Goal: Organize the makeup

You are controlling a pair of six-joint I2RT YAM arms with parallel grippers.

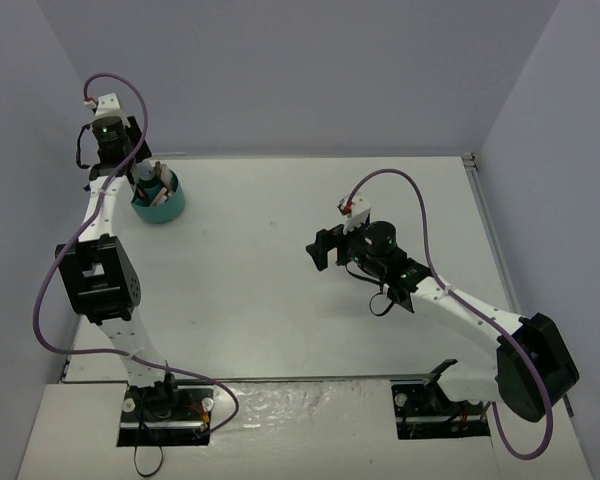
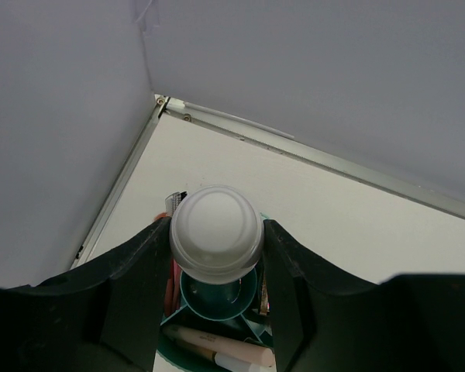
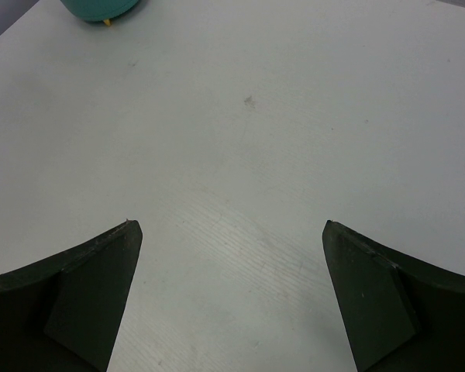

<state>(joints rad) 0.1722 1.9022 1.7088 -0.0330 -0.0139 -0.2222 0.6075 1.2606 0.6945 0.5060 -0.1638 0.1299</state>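
Table (image 1: 280, 300): white bottle (image 2: 216, 232) roughly upright, cap up, in left gripper (image 2: 217, 226) over tub (image 1: 166, 211).

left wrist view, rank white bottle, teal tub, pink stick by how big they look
1. white bottle, though it is nearest the camera, so its true rank is unsure
2. teal tub, mostly hidden
3. pink stick, thin

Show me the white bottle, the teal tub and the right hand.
white bottle (image 2: 216, 232): left wrist view, on its round cap.
teal tub (image 1: 164, 211): top external view, on its outer wall.
right hand (image 3: 231, 226): right wrist view, midway between its fingertips.
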